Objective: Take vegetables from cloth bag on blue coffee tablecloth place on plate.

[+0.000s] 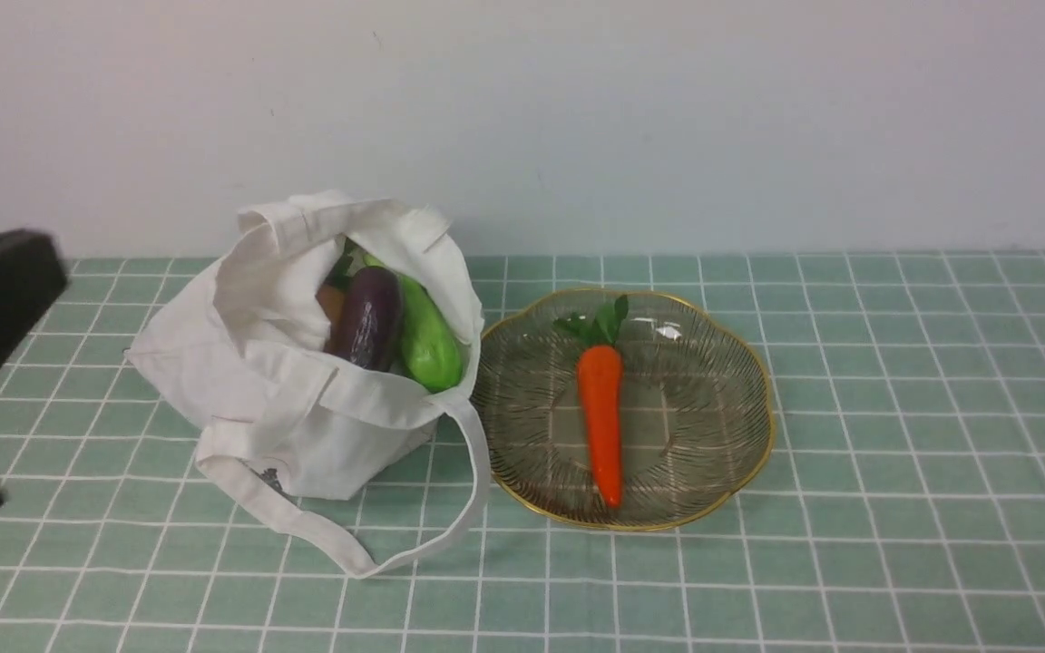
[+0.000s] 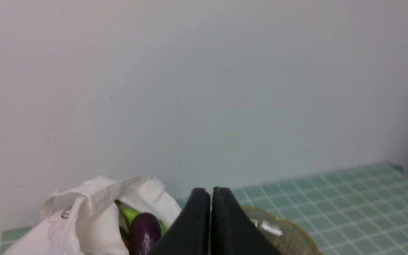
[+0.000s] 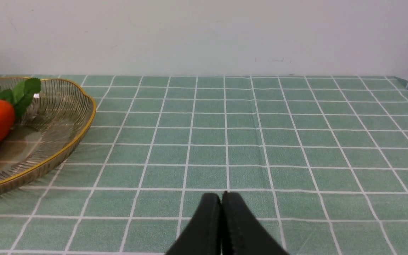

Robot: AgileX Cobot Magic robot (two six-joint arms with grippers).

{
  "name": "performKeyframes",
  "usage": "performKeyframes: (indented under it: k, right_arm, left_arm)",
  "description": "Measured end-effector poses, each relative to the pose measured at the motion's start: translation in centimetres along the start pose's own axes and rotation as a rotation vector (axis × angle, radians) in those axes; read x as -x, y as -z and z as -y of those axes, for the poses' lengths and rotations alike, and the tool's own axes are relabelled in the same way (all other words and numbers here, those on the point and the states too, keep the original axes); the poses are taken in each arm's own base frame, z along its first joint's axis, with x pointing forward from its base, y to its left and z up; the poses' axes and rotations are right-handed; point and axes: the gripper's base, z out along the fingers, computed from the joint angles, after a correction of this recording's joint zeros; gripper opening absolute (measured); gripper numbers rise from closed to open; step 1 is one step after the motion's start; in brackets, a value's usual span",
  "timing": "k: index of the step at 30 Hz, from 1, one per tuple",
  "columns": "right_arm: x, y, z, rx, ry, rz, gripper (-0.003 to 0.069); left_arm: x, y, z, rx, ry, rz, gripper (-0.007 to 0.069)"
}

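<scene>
You are viewing the carrot [image 1: 601, 417] lying on the plate [image 1: 713, 381], eggplant [image 1: 366, 317] and green vegetable [image 1: 427, 349] waiting in the cloth bag [image 1: 305, 426] nearer the worktop's [image 1: 894, 408] left edge; left end effector [image 2: 211, 216], right end effector [image 3: 221, 216] closed, empty.

Right quarter of the frame lies open: bare teal-green checked tablecloth [image 1: 922, 408]. Centre-left, the soft white cloth bag [image 1: 305, 426] sits just beside the gold-rimmed smoky-glass plate [image 1: 722, 381] — its looped strap handle [image 1: 484, 472] hangs across the gap between them.
</scene>
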Motion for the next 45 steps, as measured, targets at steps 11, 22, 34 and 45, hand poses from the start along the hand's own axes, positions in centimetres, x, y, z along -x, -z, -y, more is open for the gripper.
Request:
performKeyframes:
  k: [11,22,34,45]
  right_arm:
    - [0.0,0.0,0.0,0.000,0.000,0.000,-0.0010]
    - [0.0,0.0,0.0,0.000,0.000,0.000,-0.0010]
    - [0.0,0.0,0.0,0.000,0.000,0.000,-0.0010]
    - [0.0,0.0,0.0,0.000,0.000,0.000,-0.0010]
  left_arm:
    - [-2.3,4.8,0.5,-0.054,-0.010,0.072,-0.0008]
    - [-4.3,4.2,0.0,-0.026,-0.159,-0.005,-0.0008]
    - [-15.2,4.4,-3.8,0.300,-0.237,-0.208,-0.0008]
    - [-17.6,4.7,-4.5,0.374,-0.186,-0.329,-0.0008]
